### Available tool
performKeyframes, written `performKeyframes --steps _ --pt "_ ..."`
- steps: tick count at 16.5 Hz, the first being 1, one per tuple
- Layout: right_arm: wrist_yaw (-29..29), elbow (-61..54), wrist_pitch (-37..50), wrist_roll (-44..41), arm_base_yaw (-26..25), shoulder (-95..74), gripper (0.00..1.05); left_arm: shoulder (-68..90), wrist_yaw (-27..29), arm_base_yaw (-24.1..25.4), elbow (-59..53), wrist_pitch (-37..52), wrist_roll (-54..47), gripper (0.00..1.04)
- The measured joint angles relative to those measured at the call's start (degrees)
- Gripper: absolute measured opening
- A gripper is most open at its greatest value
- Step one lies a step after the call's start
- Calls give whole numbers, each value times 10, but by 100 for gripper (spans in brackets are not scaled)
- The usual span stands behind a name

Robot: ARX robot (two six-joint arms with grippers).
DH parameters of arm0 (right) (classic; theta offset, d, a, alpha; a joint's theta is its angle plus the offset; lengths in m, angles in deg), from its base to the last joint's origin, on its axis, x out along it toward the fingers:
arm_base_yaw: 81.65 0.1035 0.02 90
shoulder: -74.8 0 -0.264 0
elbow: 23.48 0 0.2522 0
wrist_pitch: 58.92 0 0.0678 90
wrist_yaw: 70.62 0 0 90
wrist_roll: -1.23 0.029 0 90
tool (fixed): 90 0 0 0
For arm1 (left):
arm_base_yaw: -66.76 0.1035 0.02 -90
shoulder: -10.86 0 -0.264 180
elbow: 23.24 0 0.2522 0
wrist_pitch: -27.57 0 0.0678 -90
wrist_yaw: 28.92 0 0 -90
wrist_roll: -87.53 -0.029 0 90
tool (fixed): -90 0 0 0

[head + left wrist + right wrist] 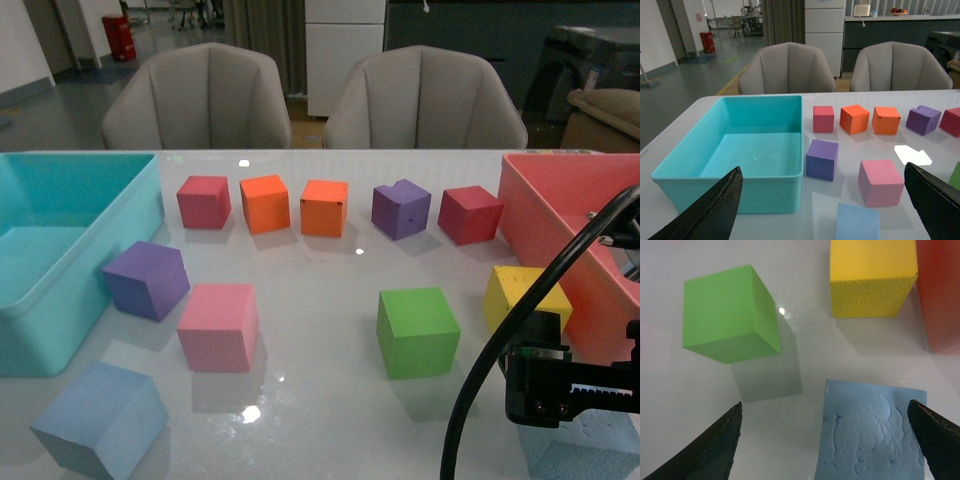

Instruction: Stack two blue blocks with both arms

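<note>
Reaching is the step in hand: neither blue block is gripped yet. The right gripper (825, 404) has its fingers spread wide and empty, with the first blue block (872, 432) lying just beneath it, offset toward one finger rather than centred. By my judgement the next move calls for centring over that block, lowering and closing. The left gripper (822, 167) is likewise spread and empty. The second blue block (856, 222) sits on the table just ahead of it, between the finger lines, so a short advance and descent should suffice. Beyond the right gripper stand a green cube (727, 315) and a yellow cube (872, 277), both apart from the block. The teal bin (770, 192), ahead of the left gripper, holds nothing. The red bin (535, 205), beside the right gripper, shows no contents, though its interior is partly hidden.
</note>
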Motion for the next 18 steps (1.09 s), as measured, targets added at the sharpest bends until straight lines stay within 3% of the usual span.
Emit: performKeyframes --steps 7,13,18 --pt "12 -11 39 -5 -9 -44 98 0 0 0 0 0 0 98" --pt "23 -15 17 -10 -15 1 98 0 0 0 0 0 0 98" --pt "0 -23 71 -17 -19 -100 98 0 0 0 0 0 0 98"
